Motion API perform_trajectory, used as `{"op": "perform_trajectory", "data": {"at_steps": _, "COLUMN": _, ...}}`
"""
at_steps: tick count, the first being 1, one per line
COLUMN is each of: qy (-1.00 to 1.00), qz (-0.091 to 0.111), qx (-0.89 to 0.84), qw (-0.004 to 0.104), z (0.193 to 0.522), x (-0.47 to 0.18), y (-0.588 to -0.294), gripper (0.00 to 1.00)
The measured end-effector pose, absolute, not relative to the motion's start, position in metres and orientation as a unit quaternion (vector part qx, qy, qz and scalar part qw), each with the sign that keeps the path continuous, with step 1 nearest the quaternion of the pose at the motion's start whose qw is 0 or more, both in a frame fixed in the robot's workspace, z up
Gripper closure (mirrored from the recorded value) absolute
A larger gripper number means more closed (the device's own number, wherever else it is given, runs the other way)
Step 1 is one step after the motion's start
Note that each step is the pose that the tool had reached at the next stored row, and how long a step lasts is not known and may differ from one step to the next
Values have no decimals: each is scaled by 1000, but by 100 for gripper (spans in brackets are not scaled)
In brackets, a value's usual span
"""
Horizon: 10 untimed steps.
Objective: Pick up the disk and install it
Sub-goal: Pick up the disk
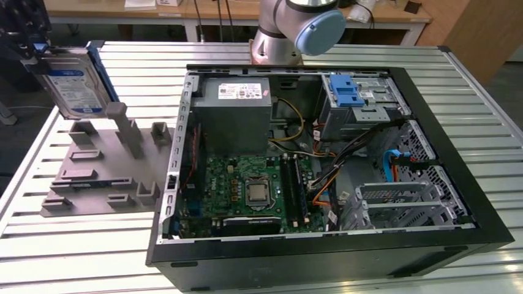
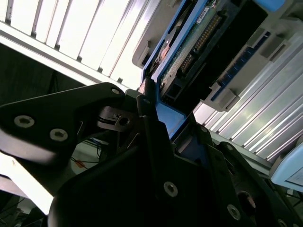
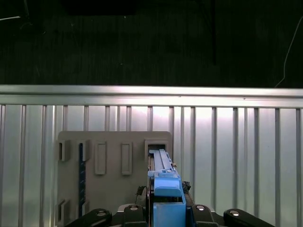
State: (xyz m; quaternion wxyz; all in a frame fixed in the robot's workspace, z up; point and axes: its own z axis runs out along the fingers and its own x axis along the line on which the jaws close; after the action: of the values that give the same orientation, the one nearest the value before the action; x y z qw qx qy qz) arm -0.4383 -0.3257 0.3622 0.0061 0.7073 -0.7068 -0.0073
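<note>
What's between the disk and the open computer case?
Exterior view: between the disk and the computer case, just grey fixture posts on the slatted table.

1. The setting is presenting as a robotics lab or workshop.
2. A robot arm (image 1: 288, 30) is standing at the far edge of a slatted metal table (image 1: 482, 104).
3. An open computer case (image 1: 310, 254) is lying on the table, exposing its circuit board (image 1: 245, 190) and cables (image 1: 359, 144).
4. A grey holder plate (image 1: 90, 184) is sitting just beside the case.
5. Wooden desks (image 1: 90, 7) are standing behind the table.
</note>
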Motion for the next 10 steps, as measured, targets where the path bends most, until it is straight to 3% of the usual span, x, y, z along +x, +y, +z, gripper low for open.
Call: {"op": "perform_trajectory", "data": {"at_steps": 10, "qy": -707, "qz": -7, "qx": 707, "qw": 6, "z": 370, "x": -438, "y": -326, "gripper": 64}}
